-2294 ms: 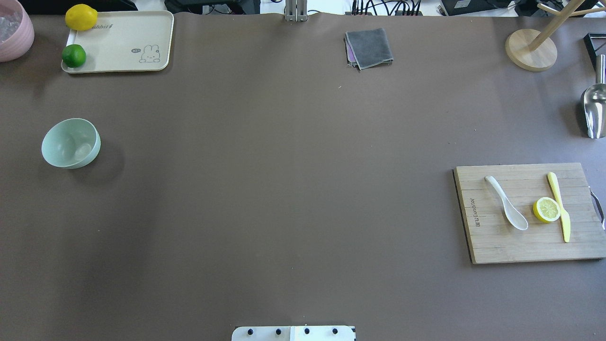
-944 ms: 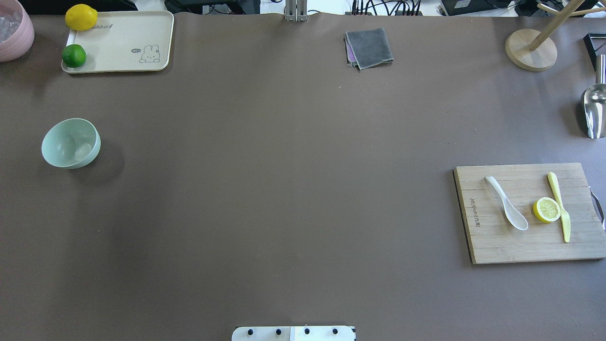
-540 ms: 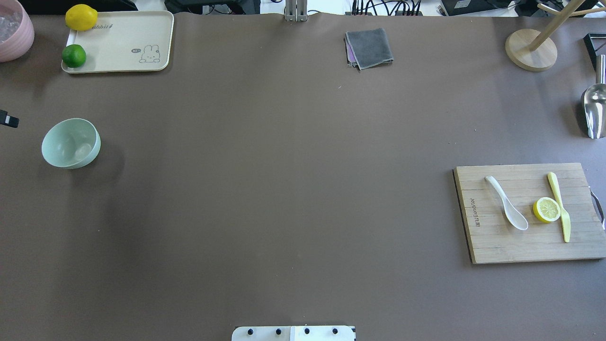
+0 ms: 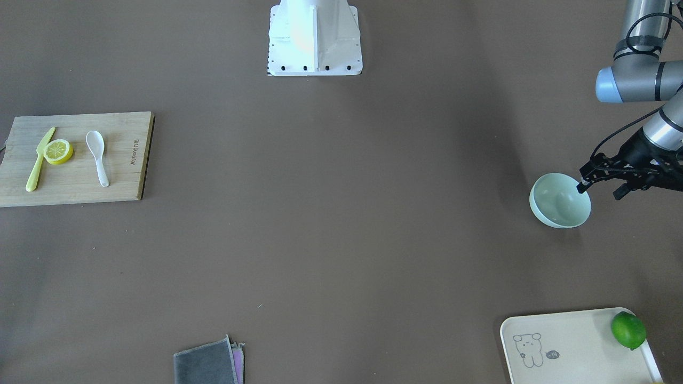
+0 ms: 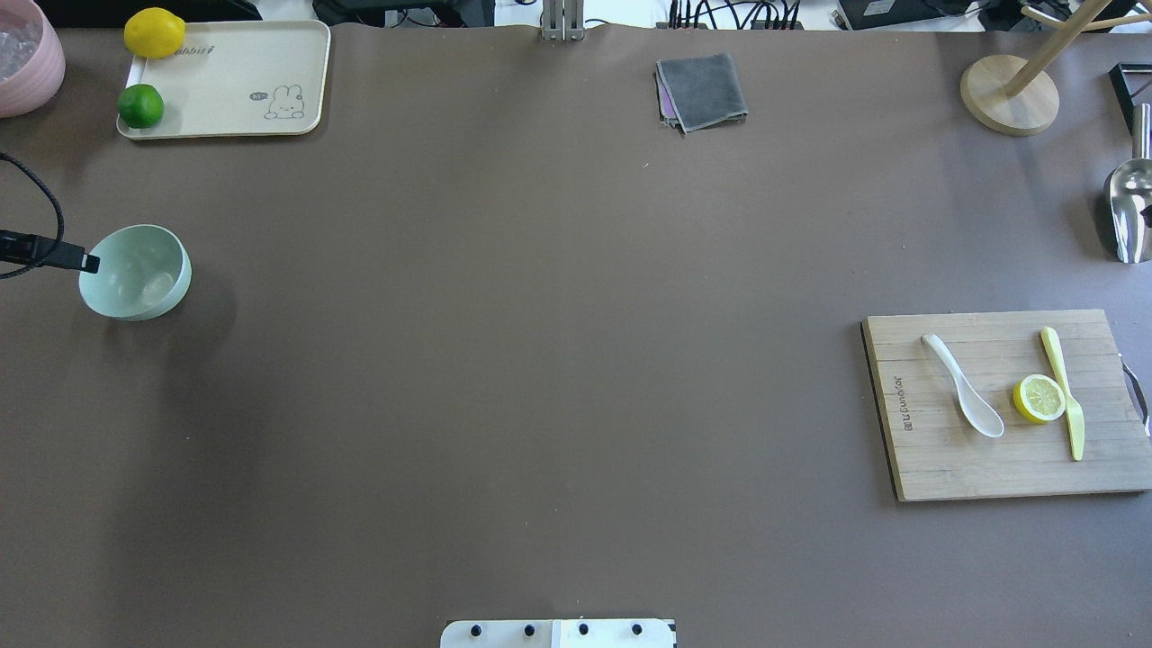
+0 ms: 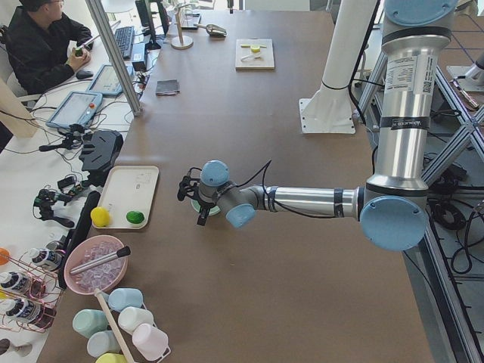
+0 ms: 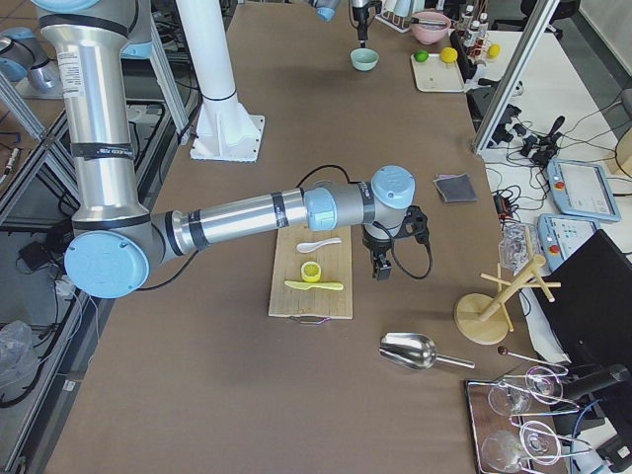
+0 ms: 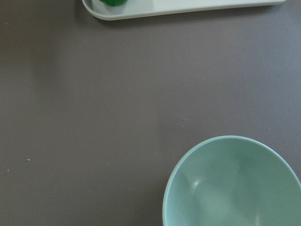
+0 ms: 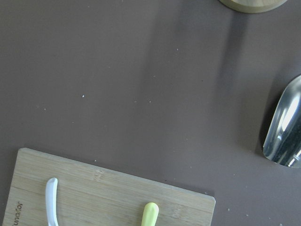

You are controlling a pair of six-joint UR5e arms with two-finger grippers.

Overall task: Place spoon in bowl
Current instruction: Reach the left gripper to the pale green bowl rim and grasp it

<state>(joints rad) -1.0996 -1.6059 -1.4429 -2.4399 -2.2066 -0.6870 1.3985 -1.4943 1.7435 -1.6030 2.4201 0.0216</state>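
While the spoon (image 5: 967, 391) lies out on the right, the bowl (image 5: 135, 272) stands alone on the left, well apart from it.

- Spoon, white: one. It lies flat on the cutting board (image 5: 945, 468), scoop toward the near side, handle pointing far.
- Bowl, mint green: one, upright, with nothing inside.
- Cutting board, wooden: one, right side of the table. It carries three things: the spoon, one lemon slice (image 5: 1039, 399) to the spoon's right, and one yellow knife (image 5: 1066, 396) just beside the slice.
- Tray (image 5: 234, 81), cream: one, far left, holding one lemon (image 5: 154, 32) and one lime (image 5: 140, 106).
- Grey cloth (image 5: 702, 90): one, folded, at the far edge.
- Metal scoop (image 5: 1129, 211): one, far right.
- Left gripper (image 4: 602, 188): fingers spread wide, holding nothing, one fingertip over the bowl's outer rim.
- Right gripper (image 7: 380, 269): hangs above the table beside the board. Whether its fingers are spread or closed cannot be told.
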